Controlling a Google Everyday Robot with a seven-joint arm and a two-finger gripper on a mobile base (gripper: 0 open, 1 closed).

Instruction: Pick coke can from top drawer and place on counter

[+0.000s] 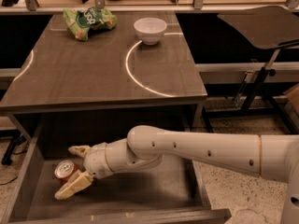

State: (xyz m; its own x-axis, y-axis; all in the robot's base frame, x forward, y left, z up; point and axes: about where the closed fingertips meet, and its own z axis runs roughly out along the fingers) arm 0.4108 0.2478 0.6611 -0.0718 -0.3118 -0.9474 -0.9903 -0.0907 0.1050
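Observation:
The coke can (66, 168), red with a silver top, stands upright at the left of the open top drawer (140, 192). My gripper (65, 172) reaches into the drawer from the right, at the can. It is open, with one pale finger (78, 150) behind the can and the other finger (71, 187) in front of it, so the can sits between them. The can rests on the drawer bottom. The counter (84, 73) lies above the drawer, with a pale curved line across it.
A white bowl (150, 29) and a green snack bag (88, 21) sit at the counter's far edge. The drawer's left wall (25, 185) is close to the can. A dark chair (266, 29) stands at the right.

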